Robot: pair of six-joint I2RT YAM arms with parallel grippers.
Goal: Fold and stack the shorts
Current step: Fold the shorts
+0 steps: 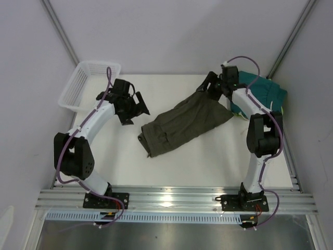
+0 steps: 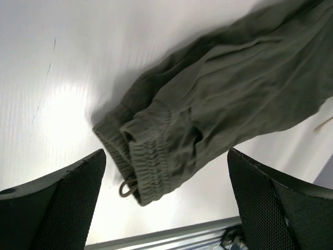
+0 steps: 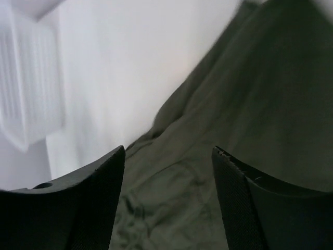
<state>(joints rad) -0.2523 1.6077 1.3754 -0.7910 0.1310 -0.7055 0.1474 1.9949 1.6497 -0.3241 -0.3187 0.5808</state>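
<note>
Olive shorts (image 1: 182, 124) lie rumpled at the middle of the table (image 1: 171, 166); folded teal pair (image 1: 263, 92) far right. Only the left wrist view resolves the waistband and drawstring loop (image 2: 126, 187). Left gripper (image 1: 134, 110), right gripper (image 1: 207, 86): jaws apart.

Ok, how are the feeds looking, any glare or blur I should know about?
Top external: sharp and evenly lit, with glare on the metal rail. Left wrist: crisp on the olive shorts, a bright glare patch on the table beside them. Right wrist: soft and blurred, the basket washed out.
</note>
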